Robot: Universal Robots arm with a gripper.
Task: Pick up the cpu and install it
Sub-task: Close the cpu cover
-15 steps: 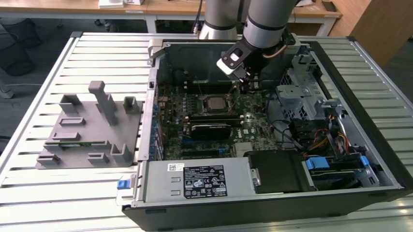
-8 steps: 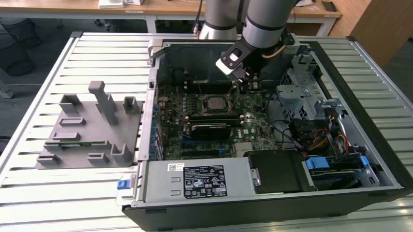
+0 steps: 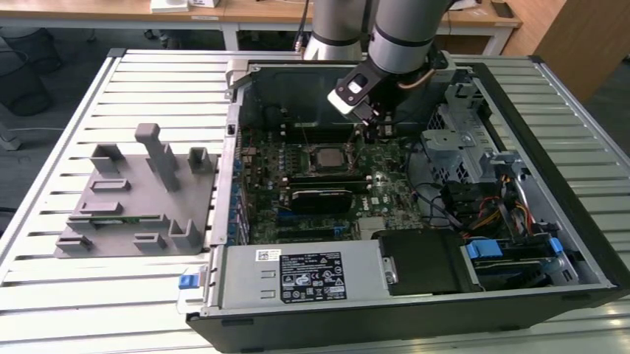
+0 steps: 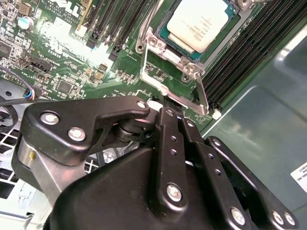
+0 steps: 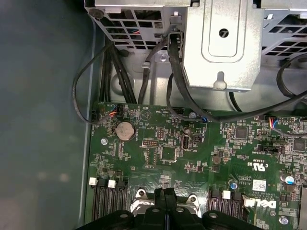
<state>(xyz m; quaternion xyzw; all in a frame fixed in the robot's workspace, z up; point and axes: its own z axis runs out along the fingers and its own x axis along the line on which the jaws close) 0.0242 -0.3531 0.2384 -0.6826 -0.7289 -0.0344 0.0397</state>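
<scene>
The cpu [image 4: 204,21], a silvery-white square with a thin green rim, lies flat inside the metal frame of the motherboard socket [image 4: 170,60]. In the exterior view the cpu [image 3: 325,156] sits mid-board inside the open computer case [image 3: 551,221]. My gripper [image 3: 380,134] hovers just over the board, a little toward the exterior view's right of the socket. Its black fingers [image 4: 168,124] are pressed together with nothing between them, the tips close to a corner of the socket frame. In the first wrist view the gripper [image 5: 165,192] is shut above the socket's edge.
A grey plastic fixture [image 3: 128,199] with upright blocks stands on the slatted table at the exterior view's left. Inside the case are memory slots [image 4: 249,52], a metal drive cage [image 5: 220,43], loose black cables [image 5: 144,81] and a labelled power supply [image 3: 305,276] at the front.
</scene>
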